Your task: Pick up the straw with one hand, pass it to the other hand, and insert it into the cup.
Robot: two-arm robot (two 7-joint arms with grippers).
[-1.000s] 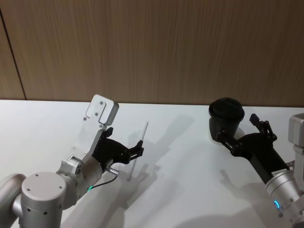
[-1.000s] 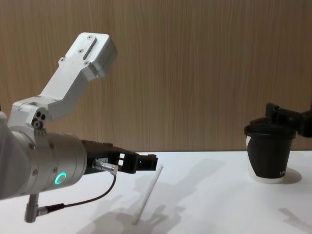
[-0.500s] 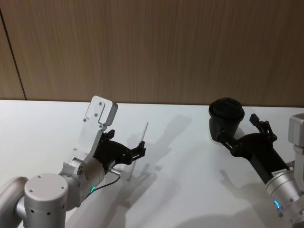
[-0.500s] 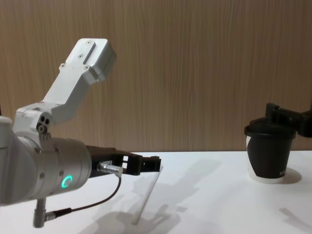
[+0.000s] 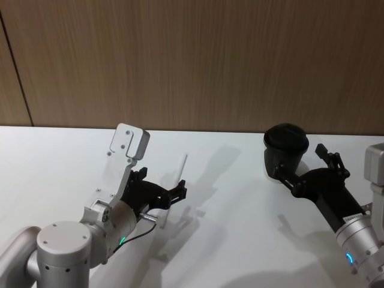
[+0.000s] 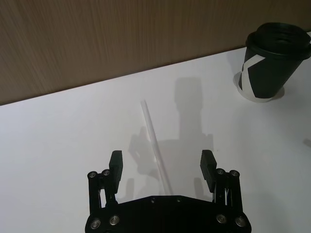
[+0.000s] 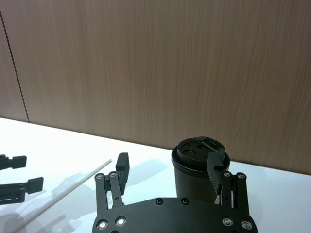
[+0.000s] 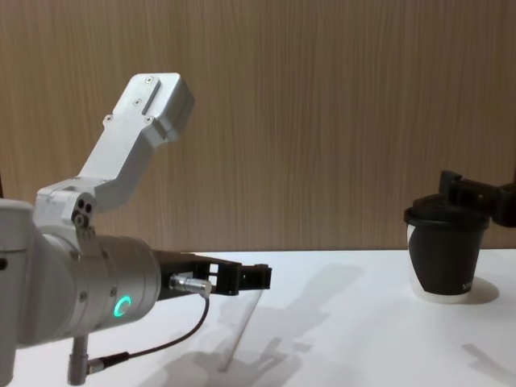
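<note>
White table, straw lying flat, cup upright

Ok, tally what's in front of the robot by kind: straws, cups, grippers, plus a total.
straw: 1
cup: 1
grippers: 2 (left gripper, right gripper)
Total: 4

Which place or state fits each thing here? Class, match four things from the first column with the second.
Things:
1. straw
2. cup
3. left gripper
4. right gripper

Places or states:
A. open, close by the cup
B. lying flat on the white table
C. open, fingers to either side of the straw
D. standing upright, lid on

Pairs: 1-B, 2-D, 3-C, 4-A
</note>
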